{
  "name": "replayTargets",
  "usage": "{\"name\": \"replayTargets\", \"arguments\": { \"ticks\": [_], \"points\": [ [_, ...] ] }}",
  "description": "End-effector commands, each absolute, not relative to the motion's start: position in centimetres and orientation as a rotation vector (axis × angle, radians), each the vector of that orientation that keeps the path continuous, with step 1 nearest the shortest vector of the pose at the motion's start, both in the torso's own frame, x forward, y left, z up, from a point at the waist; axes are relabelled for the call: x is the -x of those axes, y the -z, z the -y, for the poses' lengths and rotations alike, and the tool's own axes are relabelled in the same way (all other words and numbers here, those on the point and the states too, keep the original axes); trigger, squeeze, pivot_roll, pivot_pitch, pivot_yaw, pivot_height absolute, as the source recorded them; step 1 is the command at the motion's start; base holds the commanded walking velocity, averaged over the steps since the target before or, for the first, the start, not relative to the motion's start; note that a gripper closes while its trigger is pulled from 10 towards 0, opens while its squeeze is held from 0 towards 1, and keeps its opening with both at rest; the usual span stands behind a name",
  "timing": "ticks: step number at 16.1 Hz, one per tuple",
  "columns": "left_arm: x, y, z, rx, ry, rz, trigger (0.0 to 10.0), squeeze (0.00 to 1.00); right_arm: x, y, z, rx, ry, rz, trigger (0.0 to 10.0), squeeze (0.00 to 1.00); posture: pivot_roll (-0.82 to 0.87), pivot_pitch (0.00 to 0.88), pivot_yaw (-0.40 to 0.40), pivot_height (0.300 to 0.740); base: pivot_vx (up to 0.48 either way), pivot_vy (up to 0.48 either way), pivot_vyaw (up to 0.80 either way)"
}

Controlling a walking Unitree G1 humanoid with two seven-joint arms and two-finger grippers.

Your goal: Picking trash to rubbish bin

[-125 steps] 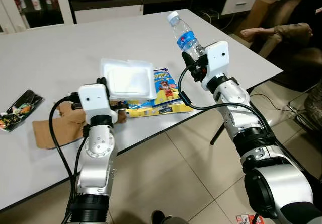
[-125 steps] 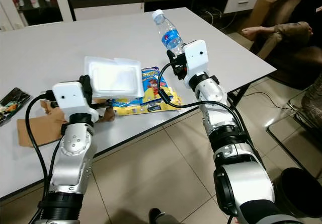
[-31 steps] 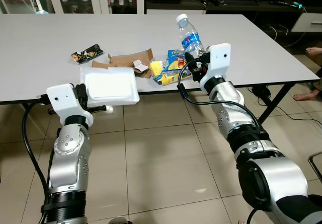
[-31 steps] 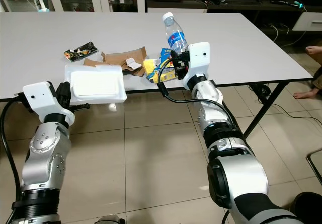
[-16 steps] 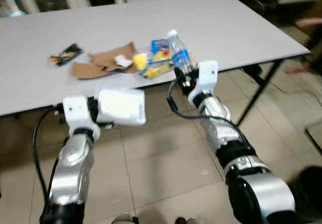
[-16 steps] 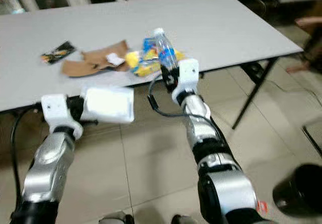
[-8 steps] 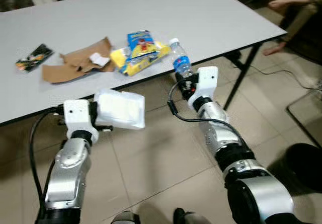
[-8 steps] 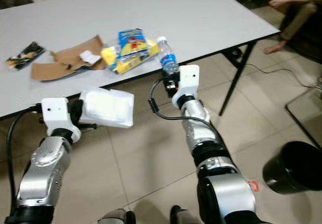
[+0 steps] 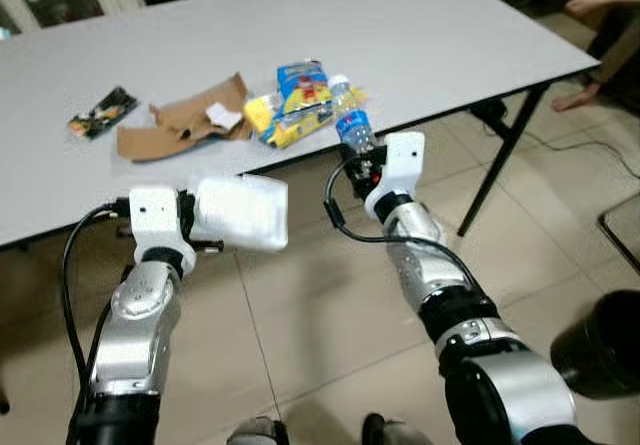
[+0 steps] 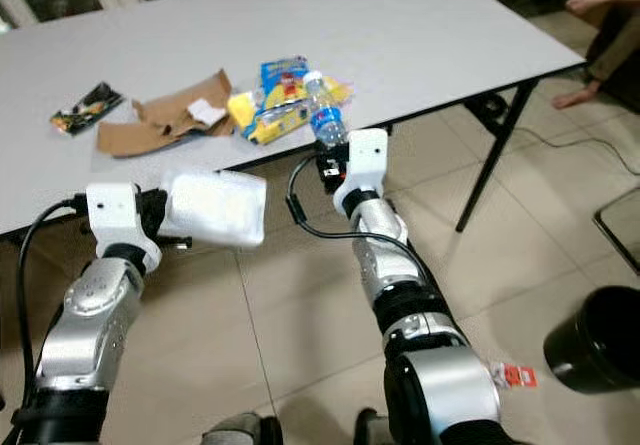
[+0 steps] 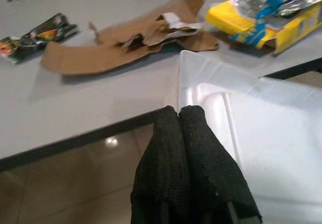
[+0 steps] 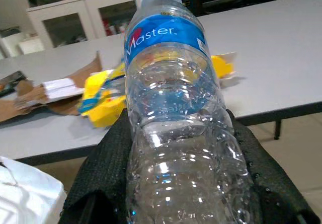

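My left gripper [image 11: 178, 116] is shut on the rim of a white foam food box [image 9: 240, 212], holding it out over the floor in front of the table. My right gripper [image 9: 362, 163] is shut on a clear plastic water bottle [image 12: 173, 118] with a blue label and white cap, tilted well forward with its cap end over the table's front edge. A black rubbish bin [image 10: 597, 340] stands on the tiled floor at the far right. On the white table [image 9: 420, 25] lie a torn brown cardboard piece [image 9: 180, 125], a yellow and blue snack bag [image 9: 300, 100] and a dark wrapper [image 9: 102, 111].
A table leg [image 9: 500, 155] slants down to the right of my right arm. A small red and white scrap [image 10: 512, 374] lies on the floor near the bin. A person's foot [image 9: 600, 5] and leg show at the top right. Cabinets stand behind the table.
The view has swung slightly: the table sits a little further right. Both grippers still hold their items in much the same pose.
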State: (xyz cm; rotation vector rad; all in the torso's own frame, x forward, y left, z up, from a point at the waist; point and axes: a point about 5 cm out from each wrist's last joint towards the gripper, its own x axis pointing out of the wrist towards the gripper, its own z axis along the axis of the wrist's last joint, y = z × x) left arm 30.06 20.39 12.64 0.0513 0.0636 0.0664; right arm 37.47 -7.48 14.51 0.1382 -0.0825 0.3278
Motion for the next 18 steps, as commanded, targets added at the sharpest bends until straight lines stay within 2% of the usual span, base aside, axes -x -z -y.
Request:
{"name": "replayTargets", "arguments": {
  "ticks": [1, 2, 5, 9, 18],
  "points": [
    [-29.9, -12.4, -20.9, -0.057, -0.067, -0.077, 10.0, 0.0, -37.7, -15.2, 7.3, -0.141, -0.327, 0.103, 10.0, 0.0, 0.07, 0.117, 0.075, 0.74, 0.0, 0.0, 0.0],
    [-30.0, -12.5, -21.1, -0.057, -0.071, -0.071, 10.0, 0.0, -37.7, -15.2, 7.3, -0.147, -0.324, 0.103, 10.0, 0.0, 0.08, 0.113, 0.07, 0.74, 0.0, 0.0, -0.8],
    [-30.2, -13.1, -21.2, -0.008, -0.089, -0.02, 10.0, 0.0, -37.7, -15.7, 6.6, -0.148, -0.353, 0.124, 10.0, 0.0, 0.08, 0.103, 0.052, 0.74, 0.0, 0.0, 0.0],
    [-30.6, -13.1, -20.9, 0.032, -0.082, -0.013, 10.0, 0.0, -37.9, -16.0, 7.0, -0.13, -0.358, 0.122, 10.0, 0.0, 0.04, 0.098, 0.028, 0.74, 0.0, 0.0, 0.0],
    [-31.0, -12.6, -20.5, 0.035, -0.066, -0.012, 10.0, 0.0, -38.2, -16.0, 8.1, -0.096, -0.343, 0.116, 10.0, 0.0, 0.03, 0.082, 0.019, 0.74, 0.352, 0.0, -0.77]
  ]
}}
